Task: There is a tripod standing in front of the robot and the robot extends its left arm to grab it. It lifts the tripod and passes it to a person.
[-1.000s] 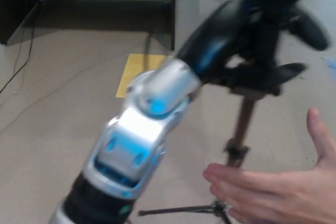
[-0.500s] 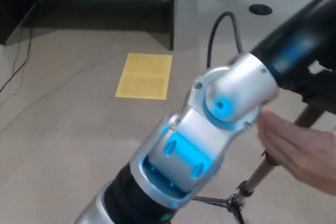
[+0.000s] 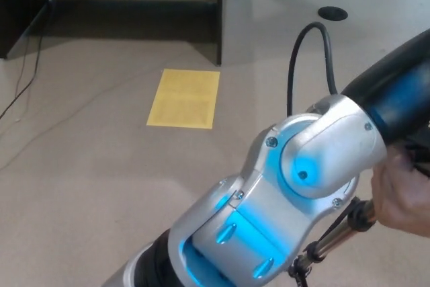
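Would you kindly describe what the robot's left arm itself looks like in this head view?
The robot's left arm has glossy silver, rounded joint housings with glowing blue light panels and visible small screws. Beyond the joint its forearm is a smooth black shell with a blue sheen. A black cable loops up behind the joint. A black band rings the arm near the bottom edge. The hand itself is out of frame.

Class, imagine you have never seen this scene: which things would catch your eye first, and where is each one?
First the robot's left arm, silver with glowing blue lights, filling the lower right and running up to the right edge; its hand is out of view. At the right edge a person's hand grips the tripod, whose tilted pole shows below the arm. Farther back, a yellow sheet lies on the beige floor.
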